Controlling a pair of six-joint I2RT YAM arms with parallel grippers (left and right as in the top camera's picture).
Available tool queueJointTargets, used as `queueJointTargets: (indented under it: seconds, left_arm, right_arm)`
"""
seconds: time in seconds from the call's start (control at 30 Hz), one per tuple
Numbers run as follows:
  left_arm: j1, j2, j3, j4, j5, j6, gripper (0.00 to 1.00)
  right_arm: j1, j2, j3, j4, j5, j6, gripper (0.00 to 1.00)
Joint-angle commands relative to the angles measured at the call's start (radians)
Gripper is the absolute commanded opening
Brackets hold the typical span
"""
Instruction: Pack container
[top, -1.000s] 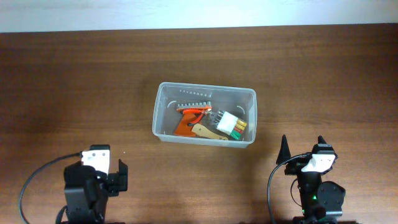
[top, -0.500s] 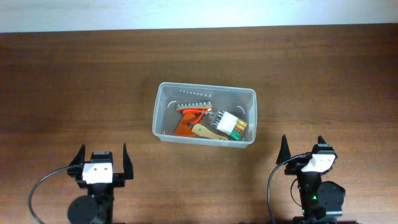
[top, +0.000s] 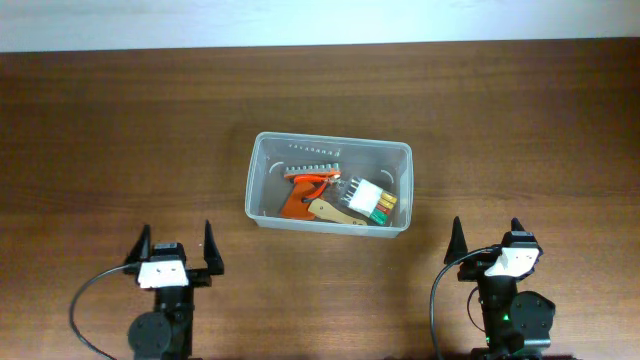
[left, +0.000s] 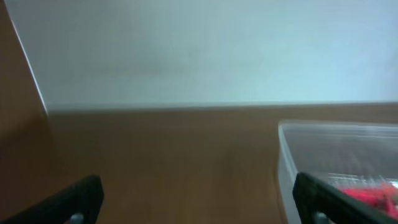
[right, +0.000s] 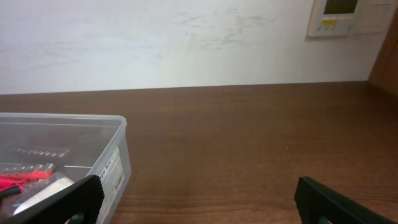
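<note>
The clear plastic container sits at the middle of the wooden table. Inside lie a row of metal bits, an orange-handled tool, a wooden piece and a clear pack with coloured ends. The container also shows at the right edge of the left wrist view and at the left of the right wrist view. My left gripper is open and empty, near the front edge, left of the container. My right gripper is open and empty, front right of it.
A white wall rises behind the table's far edge, with a wall panel at the upper right. Bare wood table surrounds the container on all sides.
My left arm has swung round to face the far wall and shifted slightly right, its open fingers now pointing away from the front edge. The right arm and the container have not moved.
</note>
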Motion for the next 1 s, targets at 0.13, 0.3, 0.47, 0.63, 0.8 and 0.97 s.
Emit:
queueJointTargets:
  seconds: [0.13,0.3,0.47,0.63,0.8,0.97]
  left_arm:
    - [-0.006,-0.008,-0.004,-0.034,-0.064,-0.254,0.99]
    - [-0.015,-0.008,-0.004,-0.035,-0.046,-0.272,0.99]
    - [-0.032,-0.008,-0.003,-0.038,-0.020,-0.272,0.99]
    - [-0.032,-0.008,-0.003,-0.043,0.031,-0.272,0.99]
    - [-0.032,-0.008,-0.003,-0.043,0.031,-0.272,0.99]
    - [-0.032,-0.008,-0.003,-0.043,0.032,-0.272,0.99]
  right_arm:
    - [0.009,-0.011,-0.011,0.003,0.013,0.012,0.98]
    - [0.009,-0.011,-0.011,0.003,0.013,0.012,0.99]
    - [0.009,-0.011,-0.011,0.003,0.013,0.012,0.99]
    - [0.009,-0.011,-0.011,0.003,0.013,0.012,0.99]
    - [0.009,-0.011,-0.011,0.003,0.013,0.012,0.99]
    - [0.009,-0.011,-0.011,0.003,0.013,0.012,0.99]
